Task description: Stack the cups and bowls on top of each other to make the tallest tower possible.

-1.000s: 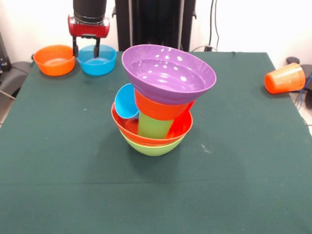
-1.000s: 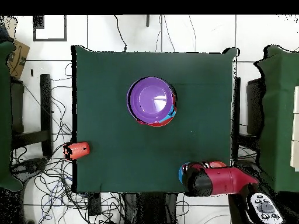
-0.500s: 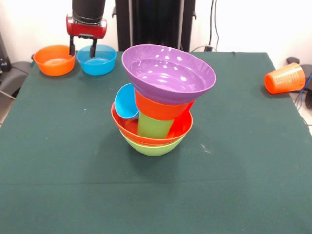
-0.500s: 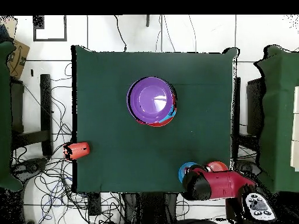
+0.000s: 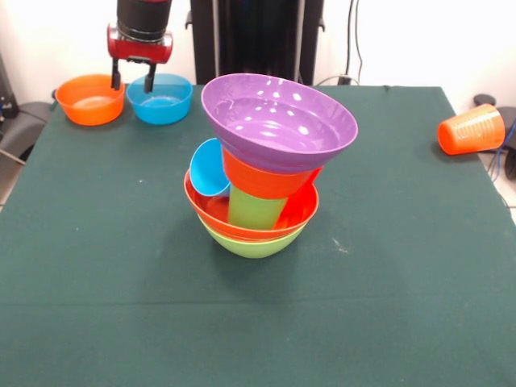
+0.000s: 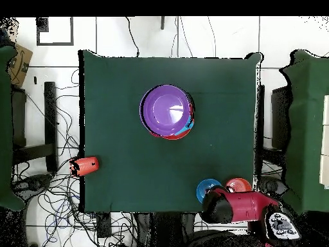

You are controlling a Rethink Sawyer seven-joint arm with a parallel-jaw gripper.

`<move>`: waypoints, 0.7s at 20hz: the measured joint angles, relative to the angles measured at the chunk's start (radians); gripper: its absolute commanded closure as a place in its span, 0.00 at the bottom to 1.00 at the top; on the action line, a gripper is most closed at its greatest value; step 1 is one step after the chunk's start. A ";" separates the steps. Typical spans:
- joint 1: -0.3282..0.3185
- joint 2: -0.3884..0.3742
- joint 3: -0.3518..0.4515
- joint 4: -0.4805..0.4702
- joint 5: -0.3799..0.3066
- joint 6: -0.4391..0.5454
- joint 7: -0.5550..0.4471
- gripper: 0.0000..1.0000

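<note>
Moving sideways above the small blue bowl [image 5: 161,98], the gripper [image 5: 132,81] holds nothing, jaws apart; the tower [image 5: 270,165] apparently gains nothing.

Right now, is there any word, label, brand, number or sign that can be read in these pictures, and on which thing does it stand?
None can be read.
The bowls and cups of the tower, the small orange bowl, the small blue bowl, the orange cup lying on its side, and the gripper: no print shows.
The box beside the table in the overhead view: dark marks, too small to read.
</note>
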 measured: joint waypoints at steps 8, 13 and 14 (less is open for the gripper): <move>0.028 0.048 -0.045 -0.028 0.001 -0.035 0.000 0.00; 0.044 0.072 -0.058 -0.042 0.001 -0.046 0.000 0.00; 0.045 0.076 -0.059 -0.045 0.001 -0.046 0.000 0.00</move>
